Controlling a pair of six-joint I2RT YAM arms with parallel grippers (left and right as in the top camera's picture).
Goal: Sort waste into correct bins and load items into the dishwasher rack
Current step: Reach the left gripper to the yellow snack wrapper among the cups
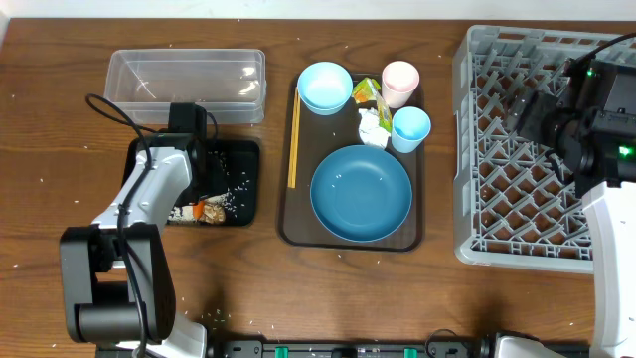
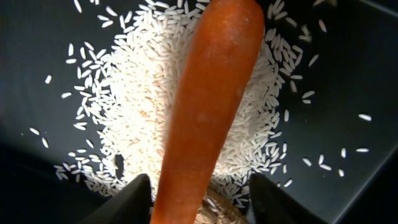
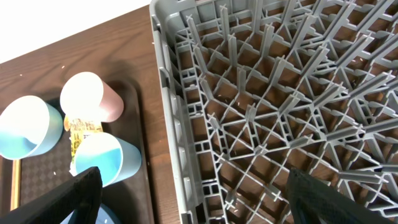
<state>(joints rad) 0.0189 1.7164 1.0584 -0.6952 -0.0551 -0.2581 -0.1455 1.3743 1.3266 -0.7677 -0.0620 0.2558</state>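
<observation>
My left gripper (image 1: 196, 194) hangs low over the black tray (image 1: 243, 159), its jaws apart. The orange carrot stick (image 2: 211, 106) lies between them on a heap of white rice (image 2: 134, 93), with a gap on the right side. A brownish scrap (image 2: 221, 208) peeks out beneath it. On the brown serving tray (image 1: 298, 224) sit the blue dish (image 1: 361, 192), small bowl (image 1: 325, 87), pink cup (image 1: 400, 82), light-blue cup (image 1: 410, 127), chopsticks (image 1: 294, 139), wrapper (image 1: 367, 91) and tissue (image 1: 373, 126). My right gripper (image 3: 193, 199) stands open and holds nothing, above the left edge of the grey rack (image 3: 261, 112).
The clear tub (image 1: 119, 85) stands behind the black tray with nothing visible inside. Stray rice grains dot the wooden table around both bins. The rack (image 1: 517, 149) takes up the right side, its wall close to the serving tray.
</observation>
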